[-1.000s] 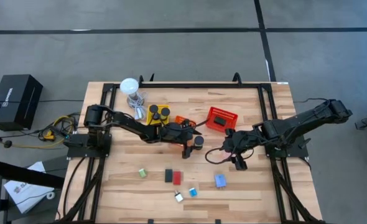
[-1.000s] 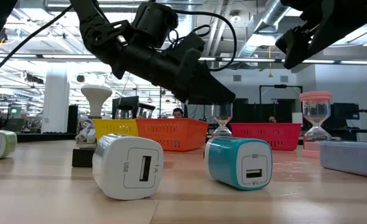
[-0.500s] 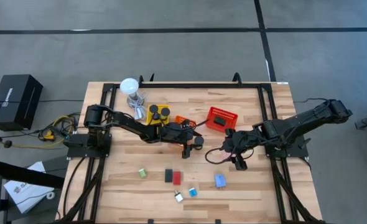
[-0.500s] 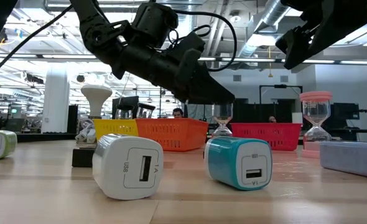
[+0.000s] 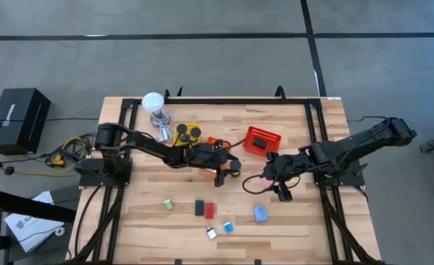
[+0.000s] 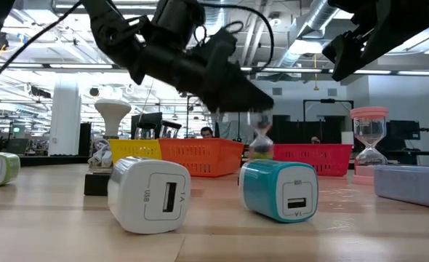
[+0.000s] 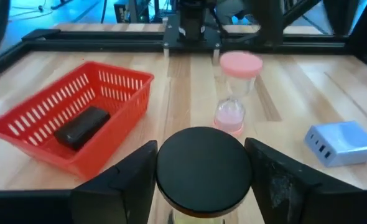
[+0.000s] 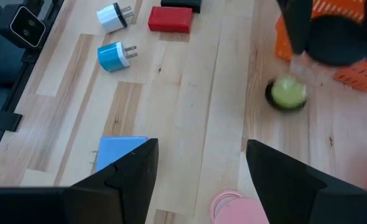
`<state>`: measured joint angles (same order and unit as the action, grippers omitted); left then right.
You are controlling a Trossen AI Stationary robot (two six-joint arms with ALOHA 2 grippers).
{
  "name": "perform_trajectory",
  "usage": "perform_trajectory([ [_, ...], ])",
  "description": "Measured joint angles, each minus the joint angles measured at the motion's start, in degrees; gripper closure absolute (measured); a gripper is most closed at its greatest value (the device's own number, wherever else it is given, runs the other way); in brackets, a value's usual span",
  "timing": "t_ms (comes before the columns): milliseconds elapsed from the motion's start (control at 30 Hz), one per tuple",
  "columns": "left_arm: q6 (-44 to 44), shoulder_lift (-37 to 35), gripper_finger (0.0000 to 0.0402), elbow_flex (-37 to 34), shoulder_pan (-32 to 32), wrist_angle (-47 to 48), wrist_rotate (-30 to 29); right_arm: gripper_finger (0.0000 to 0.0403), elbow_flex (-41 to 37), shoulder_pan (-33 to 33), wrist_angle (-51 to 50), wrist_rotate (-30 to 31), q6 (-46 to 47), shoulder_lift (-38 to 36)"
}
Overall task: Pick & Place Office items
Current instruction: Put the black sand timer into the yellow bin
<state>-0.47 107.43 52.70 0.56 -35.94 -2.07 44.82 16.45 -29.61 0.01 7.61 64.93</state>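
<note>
Lifted since the earlier frames: the black-capped hourglass (image 5: pixel 233 165), then standing on the table (image 5: pixel 290 118) under the left gripper (image 5: pixel 228 170), is now clamped in it and raised. High view: left arm reaches across centre frame; its gripper and the hourglass sit just below and right of the orange basket (image 5: pixel 214 143), with the red basket (image 5: pixel 262 139) further right. The right gripper (image 5: pixel 282 193) hovers right of centre, above the light-blue block (image 5: pixel 260 213) lying in the lower frame. Low view: the hourglass appears blurred at centre, off the boards and hanging under the dark jaws, behind the teal charger (image 6: pixel 278 189); the white charger (image 6: pixel 149 193) stands lower left and the pink hourglass (image 6: pixel 369 137) at the right edge. Left wrist view: the round black cap fills bottom centre, pinched between both fingers (image 7: pixel 130 177), which are part closed against its sides; a black item (image 7: pixel 81 127) already lies in the red basket at left. Right wrist view: own fingers spread wide with nothing between them; the carried hourglass shows green sand at upper right, apart from the table. Judgement: the grasp is complete and the carry toward a basket is beginning; which basket is intended cannot be told.
</note>
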Motion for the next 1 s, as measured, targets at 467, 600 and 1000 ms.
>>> perform_trajectory([
  [467, 0.0, -19.94, 0.0183, 0.0, 0.0, 22.09, -5.27, 0.0168, -0.04, 0.02, -0.02, 0.0, 1.93, 0.0],
  [600, -0.19, -26.0, 0.0181, 0.03, 0.0, 29.26, -10.75, 0.0168, -0.07, 0.02, 0.01, 0.01, 2.0, 0.0],
  [1000, -5.13, -39.27, 0.0187, -3.64, -0.08, 43.82, -25.23, 0.0168, -0.11, 0.04, -0.08, 0.0, 2.54, 0.0],
])
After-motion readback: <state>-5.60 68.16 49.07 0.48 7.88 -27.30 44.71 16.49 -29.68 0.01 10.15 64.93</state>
